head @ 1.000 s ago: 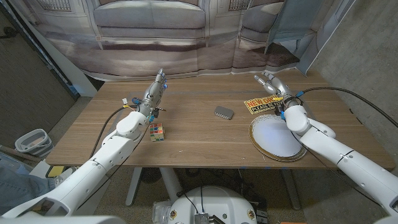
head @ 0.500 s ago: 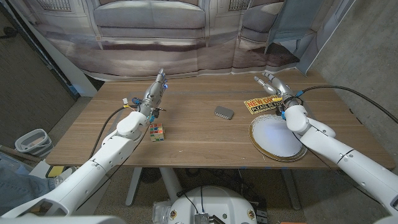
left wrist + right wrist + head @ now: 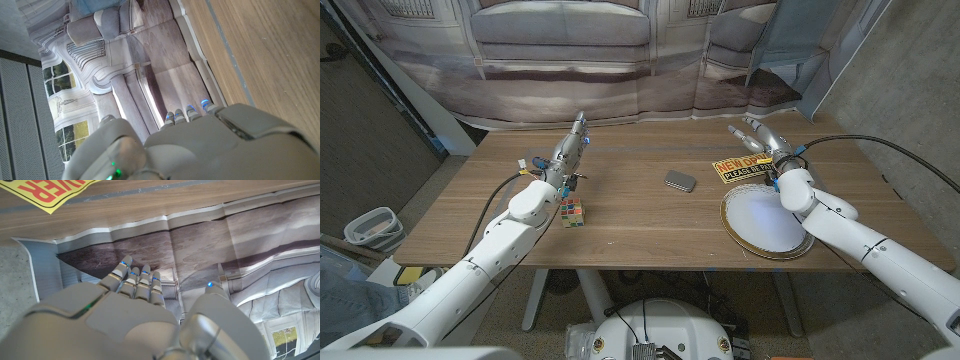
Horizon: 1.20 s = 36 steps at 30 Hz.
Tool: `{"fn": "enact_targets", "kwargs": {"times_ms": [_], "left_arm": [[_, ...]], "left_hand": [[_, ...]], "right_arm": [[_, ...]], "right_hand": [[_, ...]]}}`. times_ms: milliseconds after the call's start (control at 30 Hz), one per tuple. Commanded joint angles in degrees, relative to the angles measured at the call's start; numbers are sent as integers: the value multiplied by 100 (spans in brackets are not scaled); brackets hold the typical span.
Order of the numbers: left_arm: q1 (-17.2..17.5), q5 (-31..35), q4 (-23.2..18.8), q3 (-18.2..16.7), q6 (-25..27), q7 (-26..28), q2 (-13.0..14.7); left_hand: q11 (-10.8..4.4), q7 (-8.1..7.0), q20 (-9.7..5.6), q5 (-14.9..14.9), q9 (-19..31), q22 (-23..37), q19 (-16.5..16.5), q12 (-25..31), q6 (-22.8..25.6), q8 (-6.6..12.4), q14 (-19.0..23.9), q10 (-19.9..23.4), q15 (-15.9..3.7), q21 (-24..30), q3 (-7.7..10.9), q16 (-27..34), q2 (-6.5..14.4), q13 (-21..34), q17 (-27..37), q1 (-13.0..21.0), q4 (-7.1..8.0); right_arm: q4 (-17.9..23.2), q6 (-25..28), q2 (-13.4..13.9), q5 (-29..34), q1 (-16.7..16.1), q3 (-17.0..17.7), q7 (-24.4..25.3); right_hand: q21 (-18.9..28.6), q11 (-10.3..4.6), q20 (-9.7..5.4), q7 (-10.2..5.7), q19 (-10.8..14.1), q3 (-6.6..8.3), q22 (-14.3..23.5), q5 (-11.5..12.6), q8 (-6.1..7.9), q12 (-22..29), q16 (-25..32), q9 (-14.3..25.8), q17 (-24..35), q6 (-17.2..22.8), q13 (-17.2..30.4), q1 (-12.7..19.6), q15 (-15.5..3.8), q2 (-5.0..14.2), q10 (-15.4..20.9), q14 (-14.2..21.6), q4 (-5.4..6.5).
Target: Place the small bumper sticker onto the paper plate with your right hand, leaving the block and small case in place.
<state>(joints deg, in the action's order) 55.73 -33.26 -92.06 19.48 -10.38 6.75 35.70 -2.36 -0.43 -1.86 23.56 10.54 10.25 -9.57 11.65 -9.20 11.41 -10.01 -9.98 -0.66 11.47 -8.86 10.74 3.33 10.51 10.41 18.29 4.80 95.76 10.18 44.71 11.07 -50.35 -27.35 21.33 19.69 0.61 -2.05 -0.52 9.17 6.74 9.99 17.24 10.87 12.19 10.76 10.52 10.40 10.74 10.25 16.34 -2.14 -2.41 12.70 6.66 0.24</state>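
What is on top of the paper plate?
The plate looks bare and white in the middle. The right arm crosses above its right rim and hides that part. The sticker lies on the table just behind the plate, its corner near the rim.

- Your paper plate (image 3: 760, 222) sits right of centre on the table (image 3: 640, 225), near the front edge.
- Bumper sticker (image 3: 740, 168) lies just behind it, near its rim.
- Small case (image 3: 680, 180) lies left of the sticker.
- Block (image 3: 572, 212) lies further left.
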Motion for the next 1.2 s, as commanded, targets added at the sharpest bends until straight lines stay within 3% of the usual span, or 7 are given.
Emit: {"fn": "enact_targets", "kwargs": {"times_ms": [33,533,1200], "left_arm": [[42,-5,-87,-51,44,33,63],[-3,-21,-71,-55,-7,-48,70],[191,-38,-206,-127,-88,19,125]], "left_hand": [[-50,-11,-96,16,7,28,-818,-5,-29,-2,-436,-257,-51,-5,-42,1,0,13,17,76,-7],[-32,-9,-87,11,8,30,-842,-15,-39,-9,-451,-283,-42,-9,-62,-1,10,13,18,86,-5],[-38,-2,-65,5,9,31,-875,-20,-54,-16,-465,-301,-37,-14,-89,-1,21,14,19,94,-1]], "right_arm": [[-69,177,4,296,120,-147,53],[53,502,75,681,111,-259,110],[166,831,130,967,118,-363,-53]], "right_hand": [[-18,-34,-308,-35,37,15,11,58,37,4,-1,24,11,18,24,68,-40,25,32,-23,-33],[-62,-81,-312,-94,68,28,9,89,40,3,1,25,3,21,24,177,-60,11,44,-3,-106],[-113,-110,-306,-138,117,20,9,121,24,-3,2,27,2,-32,26,257,-72,-22,38,10,-168]]}}
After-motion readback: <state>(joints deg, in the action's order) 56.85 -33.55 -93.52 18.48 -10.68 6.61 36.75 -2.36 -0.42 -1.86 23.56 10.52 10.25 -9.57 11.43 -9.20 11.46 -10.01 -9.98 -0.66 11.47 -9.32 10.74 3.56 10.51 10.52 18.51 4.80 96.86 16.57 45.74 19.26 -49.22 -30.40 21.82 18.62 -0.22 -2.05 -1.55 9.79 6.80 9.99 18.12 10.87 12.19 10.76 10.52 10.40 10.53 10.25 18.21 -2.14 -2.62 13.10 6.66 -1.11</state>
